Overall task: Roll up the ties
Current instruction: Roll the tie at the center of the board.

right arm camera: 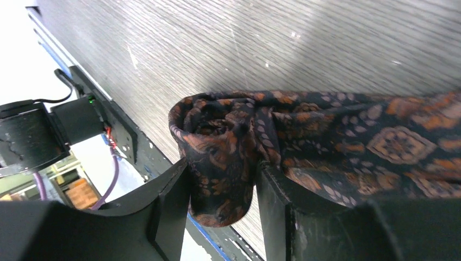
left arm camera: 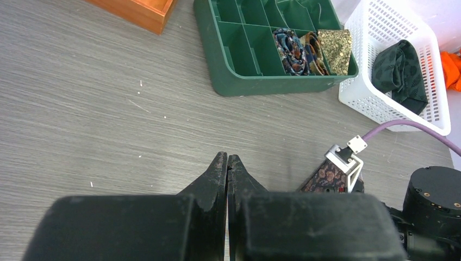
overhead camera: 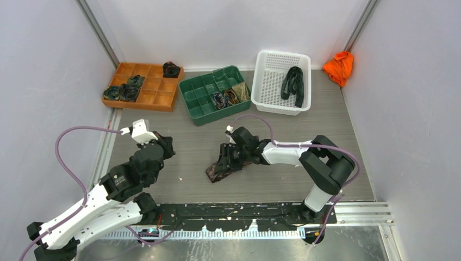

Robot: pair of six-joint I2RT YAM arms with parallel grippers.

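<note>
The brown tie (right arm camera: pixel 326 141) looks limp and slippery, best held at its coiled end, where the right fingers (right arm camera: pixel 168 206) pinch it; the left fingers (left arm camera: pixel 217 174), at nine o'clock, are clenched empty.

Bare worktop (overhead camera: pixel 179 144) lies open between the left hand (left arm camera: pixel 227 160) and the brown tie (overhead camera: pixel 219 172) held in the right hand (right arm camera: pixel 222 185), while the orange tray (overhead camera: pixel 159 99), green tray (overhead camera: pixel 197 106) and white basket (overhead camera: pixel 269 87) line the far edge and walls (overhead camera: pixel 49 81) close both sides.

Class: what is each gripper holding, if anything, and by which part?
The right gripper grips the tie by its rolled end, the coil between its fingers. The left gripper is shut and holds nothing.
</note>
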